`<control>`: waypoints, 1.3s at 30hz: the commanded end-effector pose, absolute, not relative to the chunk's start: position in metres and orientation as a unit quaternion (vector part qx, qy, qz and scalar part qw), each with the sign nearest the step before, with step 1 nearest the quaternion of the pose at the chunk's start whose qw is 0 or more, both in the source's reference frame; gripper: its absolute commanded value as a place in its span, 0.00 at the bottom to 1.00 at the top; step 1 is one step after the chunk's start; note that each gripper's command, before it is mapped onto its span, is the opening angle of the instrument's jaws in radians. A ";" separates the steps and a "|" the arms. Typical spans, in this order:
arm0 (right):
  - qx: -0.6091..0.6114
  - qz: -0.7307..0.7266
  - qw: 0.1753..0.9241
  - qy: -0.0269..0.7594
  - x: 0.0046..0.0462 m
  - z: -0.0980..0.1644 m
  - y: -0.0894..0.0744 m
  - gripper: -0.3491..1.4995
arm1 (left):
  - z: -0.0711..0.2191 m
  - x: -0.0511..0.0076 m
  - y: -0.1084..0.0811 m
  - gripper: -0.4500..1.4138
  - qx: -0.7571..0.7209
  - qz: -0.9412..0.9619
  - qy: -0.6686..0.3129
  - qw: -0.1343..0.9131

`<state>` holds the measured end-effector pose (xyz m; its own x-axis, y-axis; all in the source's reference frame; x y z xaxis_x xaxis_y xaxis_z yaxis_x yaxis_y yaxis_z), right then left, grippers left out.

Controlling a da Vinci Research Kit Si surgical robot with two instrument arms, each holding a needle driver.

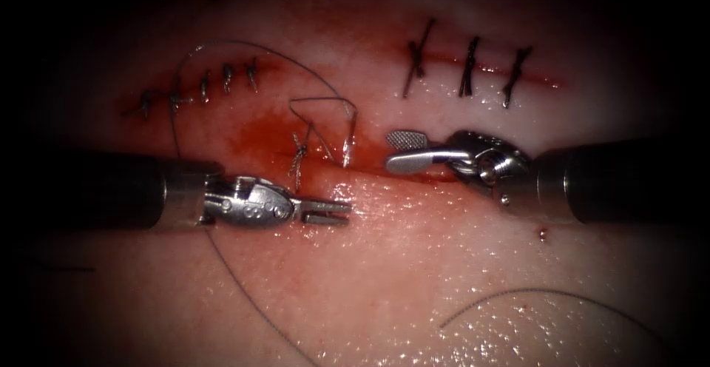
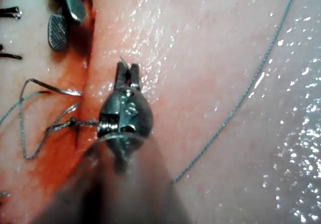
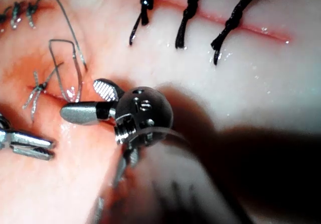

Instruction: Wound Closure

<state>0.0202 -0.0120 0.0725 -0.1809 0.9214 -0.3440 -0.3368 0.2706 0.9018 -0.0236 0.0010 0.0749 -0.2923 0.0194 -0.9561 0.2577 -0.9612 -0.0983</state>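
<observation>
Both claws hover released over the tissue (image 1: 414,263), grasping nothing: the left claw (image 1: 329,211) just near of the cut (image 1: 384,169), the right claw (image 1: 403,151) at its right end. Between them the thread (image 1: 318,104) loops up from a knot (image 1: 299,149) in the red fluid (image 1: 251,134); I cannot make out the needle.

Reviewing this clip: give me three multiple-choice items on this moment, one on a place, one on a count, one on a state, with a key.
1. The left end effector lies where?
A. below the cut
B. on the dark stitches
C. under the tissue

2. How many dark stitches cross the closed cut at upper right?
A. one
B. three
C. six

3. The right end effector is:
A. shut on thread
B. shut on tissue
C. open, holding nothing

Key: 1 A, endoscope view shows it just below; 2 B, three show; 3 C, its jaws stand apart.
</observation>
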 end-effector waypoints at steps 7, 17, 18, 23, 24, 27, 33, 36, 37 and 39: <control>0.153 0.430 0.674 0.581 0.0204 0.073 -0.012 0.77 | 0.075 -0.0239 0.000 0.00 0.616 -0.757 0.219 -0.003; 0.126 0.374 0.706 0.589 0.0208 0.073 -0.012 0.82 | 0.073 -0.0235 0.000 0.00 0.610 -0.700 0.356 -0.110; 0.129 0.372 0.706 0.588 0.0209 0.073 -0.012 0.82 | 0.073 -0.0234 0.000 0.00 0.608 -0.694 0.367 -0.119; 0.135 0.366 0.706 0.591 0.0211 0.073 -0.012 0.82 | 0.071 -0.0226 0.000 0.00 0.588 -0.676 0.415 -0.161; 0.136 0.364 0.706 0.591 0.0212 0.073 -0.012 0.81 | 0.071 -0.0225 0.000 0.00 0.585 -0.675 0.417 -0.169; 0.138 0.363 0.706 0.592 0.0213 0.073 -0.012 0.77 | 0.069 -0.0221 0.000 0.00 0.584 -0.671 0.421 -0.177; 0.147 0.356 0.706 0.595 0.0215 0.073 -0.012 0.75 | 0.065 -0.0218 -0.001 0.00 0.581 -0.655 0.446 -0.185; 0.149 0.353 0.706 0.596 0.0216 0.073 -0.013 0.74 | 0.064 -0.0220 -0.001 0.00 0.568 -0.641 0.477 -0.200; 0.150 0.352 0.706 0.596 0.0216 0.073 -0.013 0.74 | 0.063 -0.0220 -0.001 0.00 0.564 -0.636 0.486 -0.204; 0.154 0.349 0.705 0.597 0.0217 0.073 -0.013 0.73 | 0.062 -0.0221 -0.001 0.00 0.557 -0.617 0.512 -0.218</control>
<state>0.0210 -0.0122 0.0724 0.0429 0.6743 -0.7372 -0.3099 0.7105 0.6318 -0.0216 -0.0007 0.0613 -0.2819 0.8508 -0.4435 0.3133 -0.3553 -0.8807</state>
